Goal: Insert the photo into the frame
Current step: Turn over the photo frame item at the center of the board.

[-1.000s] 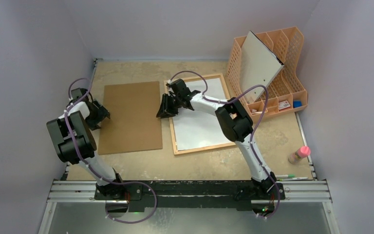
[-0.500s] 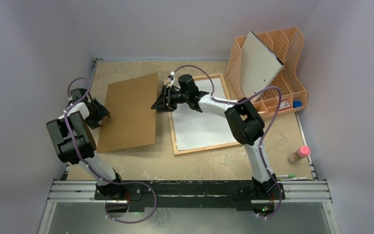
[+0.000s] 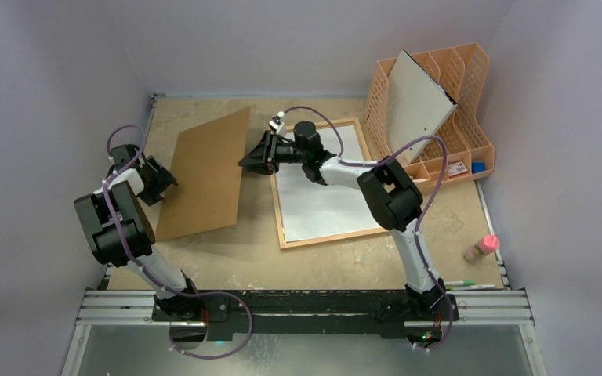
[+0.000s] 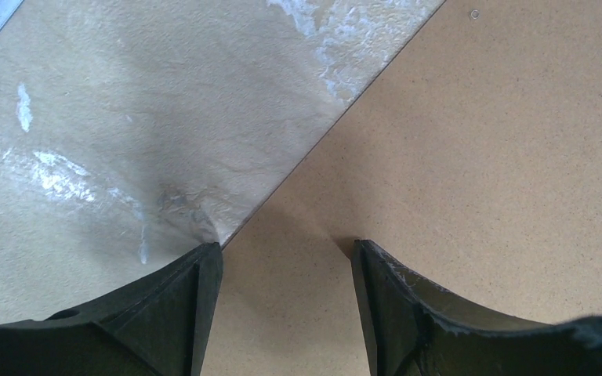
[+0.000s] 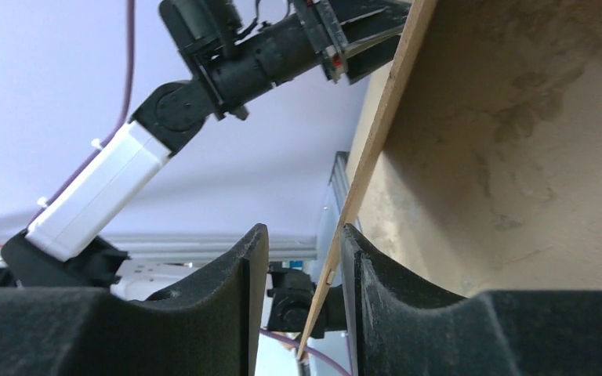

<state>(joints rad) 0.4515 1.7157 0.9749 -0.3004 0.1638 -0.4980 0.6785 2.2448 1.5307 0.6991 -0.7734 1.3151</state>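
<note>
The right claw [image 3: 255, 159] straddled the lifted edge of the brown backing panel [image 3: 204, 176]; whether it was clamped could not be told. The left claw [image 3: 166, 178], fingers apart, sat at the panel's low edge. The photo [image 3: 321, 188], white back up, lay inside the frame [image 3: 329, 239]. The likely next move was carrying the panel over it. No writing was legible.

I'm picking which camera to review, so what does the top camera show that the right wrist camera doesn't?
Only the top camera shows the frame lying flat with a white sheet in it, and the orange organizer. Only the right wrist camera shows the brown backing panel's thin edge between the right gripper's fingers, with a gap on one side. Both show the tilted panel and the left arm at its far edge.
</note>
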